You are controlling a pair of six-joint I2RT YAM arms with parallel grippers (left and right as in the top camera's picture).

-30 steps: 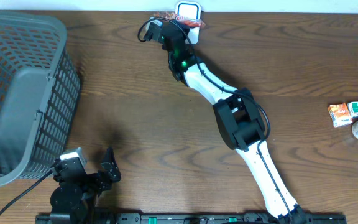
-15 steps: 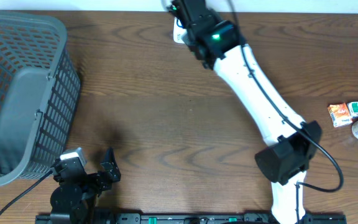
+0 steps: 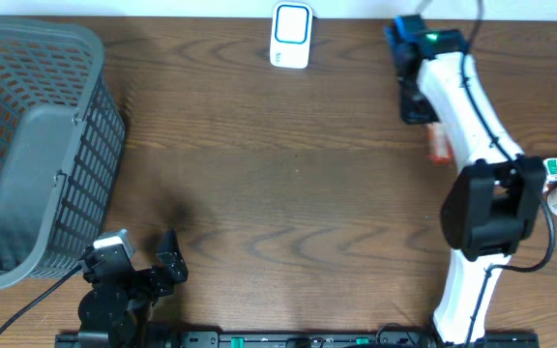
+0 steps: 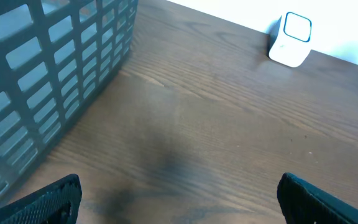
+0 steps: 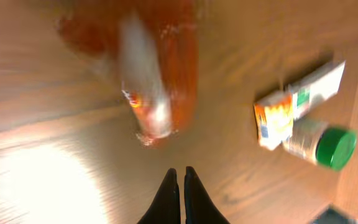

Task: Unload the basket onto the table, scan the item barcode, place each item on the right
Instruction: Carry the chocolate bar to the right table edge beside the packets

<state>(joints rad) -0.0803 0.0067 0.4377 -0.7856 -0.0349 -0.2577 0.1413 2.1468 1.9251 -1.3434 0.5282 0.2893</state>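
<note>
Orange packet [image 5: 160,68] seems loose beyond right claw [image 5: 180,177], tips together; left claw [image 4: 179,194] apart; arm could shove it into cartons [image 5: 297,102].

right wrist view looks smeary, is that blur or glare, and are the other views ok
Right wrist: the orange packet is motion-blurred, and glare whitens the table at lower left. Overhead: sharp except for the motion-blurred right arm and packet, evenly lit. Left wrist: sharp, with a soft dark shadow on the wood.

Top-down overhead; left-wrist oblique; shared scanner [image 3: 290,36]
</note>
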